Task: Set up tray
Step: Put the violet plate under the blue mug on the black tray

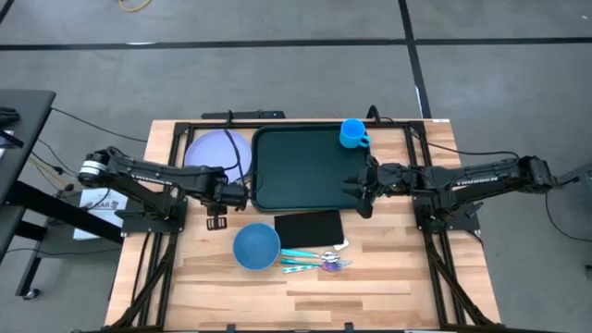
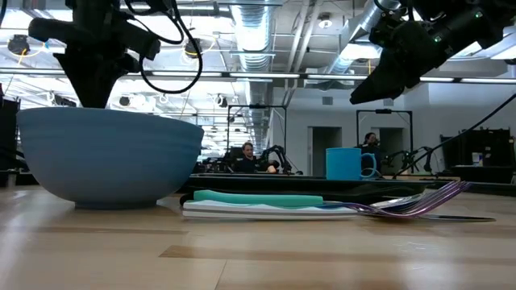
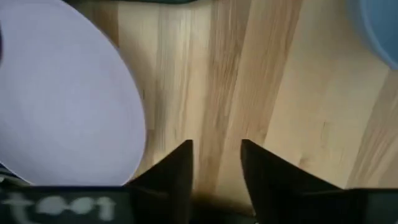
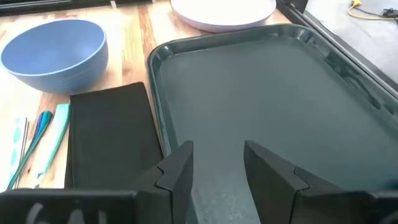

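**On the bench: tray and tableware, both arms in**

On the bench (image 1: 388, 268), high view: the dark green tray (image 1: 305, 166) is lying at centre rear, a blue mug (image 1: 352, 134) standing in its corner. The lavender plate (image 1: 218, 153) is sitting beside it; the black rectangle (image 1: 309, 228), blue bowl (image 1: 256, 247) and cutlery (image 1: 319, 262) are lying in front.

Low view: bowl (image 2: 109, 157) looming large, mug (image 2: 347, 163) showing behind.

Left wrist view: left end effector (image 3: 216, 163) is hovering over bare wood beside the plate (image 3: 62, 99), fingers apart, empty.

Right wrist view: right end effector (image 4: 217, 163) is hanging over the tray (image 4: 273, 93), fingers apart, empty.
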### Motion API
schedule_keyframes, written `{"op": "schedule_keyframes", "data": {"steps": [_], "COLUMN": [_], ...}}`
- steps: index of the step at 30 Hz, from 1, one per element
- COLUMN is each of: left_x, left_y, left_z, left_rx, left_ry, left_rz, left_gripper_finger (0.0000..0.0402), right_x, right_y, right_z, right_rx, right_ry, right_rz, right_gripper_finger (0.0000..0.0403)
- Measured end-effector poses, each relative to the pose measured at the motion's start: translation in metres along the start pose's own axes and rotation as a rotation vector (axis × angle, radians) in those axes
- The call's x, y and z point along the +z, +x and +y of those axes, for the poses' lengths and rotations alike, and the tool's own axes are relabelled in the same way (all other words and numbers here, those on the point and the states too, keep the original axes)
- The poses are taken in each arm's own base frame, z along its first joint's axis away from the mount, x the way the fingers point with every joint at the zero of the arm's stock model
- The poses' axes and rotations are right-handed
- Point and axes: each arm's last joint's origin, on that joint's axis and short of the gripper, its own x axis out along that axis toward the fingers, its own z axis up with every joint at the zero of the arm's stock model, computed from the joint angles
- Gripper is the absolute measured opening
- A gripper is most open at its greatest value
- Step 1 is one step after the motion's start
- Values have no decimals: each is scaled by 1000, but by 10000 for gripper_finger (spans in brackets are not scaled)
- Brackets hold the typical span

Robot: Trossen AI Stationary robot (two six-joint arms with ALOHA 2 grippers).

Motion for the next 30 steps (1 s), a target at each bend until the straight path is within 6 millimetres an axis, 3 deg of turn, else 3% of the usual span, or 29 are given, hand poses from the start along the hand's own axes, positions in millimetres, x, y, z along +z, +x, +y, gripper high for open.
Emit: {"op": "schedule_keyframes", "data": {"steps": [6,12,16,19,24,30], "left_x": [-11,-36,-49,-50,-39,-19], "left_y": [-6,-32,-43,-33,3,26], "left_z": [22,58,69,68,64,68], "left_rx": [33,-52,-64,-62,-48,-56], "left_ry": [-29,-194,-272,-276,-232,-222], "left_rz": [22,-212,-340,-332,-243,-326], "left_gripper_finger": [183,203,204,204,204,204], "right_x": [0,0,0,0,0,0], "right_y": [0,0,0,0,0,0], "right_z": [0,0,0,0,0,0], "right_rx": [1,2,2,2,2,2], "right_ry": [-2,5,5,5,7,7], "right_rz": [0,-1,3,4,3,4], "right_gripper_finger": [134,133,134,133,134,133]}}
